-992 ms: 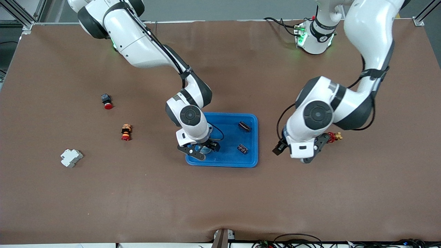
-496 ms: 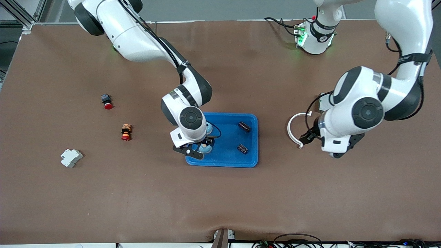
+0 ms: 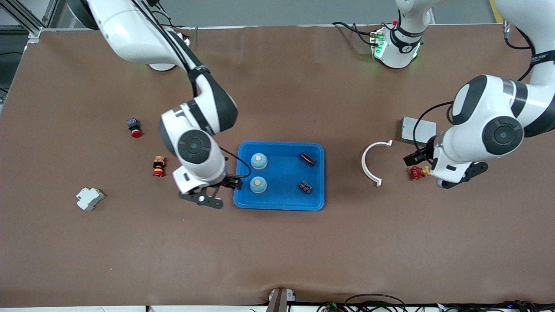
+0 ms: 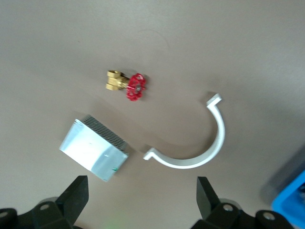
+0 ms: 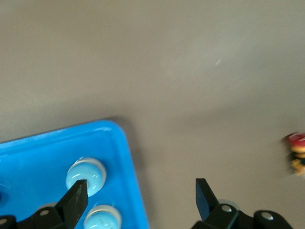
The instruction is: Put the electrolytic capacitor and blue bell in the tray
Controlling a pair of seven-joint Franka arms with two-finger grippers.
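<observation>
I am holding my right pincer (image 3: pixel 215 194) wide and empty, high over the bare mat beside the blue tray's (image 3: pixel 279 206) rim at the right arm's end, so nothing is in my grip. Two blue bells (image 3: pixel 259 160) are sitting upright inside the tray, one nearer the front camera than the other, both in the half of the tray toward my right arm. Two dark electrolytic capacitors (image 3: pixel 307 159) are lying in the tray's other half, apart from the bells and from each other, so I judge the task's things are all in place. My left pincer (image 4: pixel 143 200) is also standing wide and empty, hanging over the mat near the small red-handled brass valve (image 3: pixel 416 172), the white curved clip (image 3: pixel 371 162) and the grey metal box (image 3: pixel 418 128), touching none of them; I judge that arm is waiting out of the way.
</observation>
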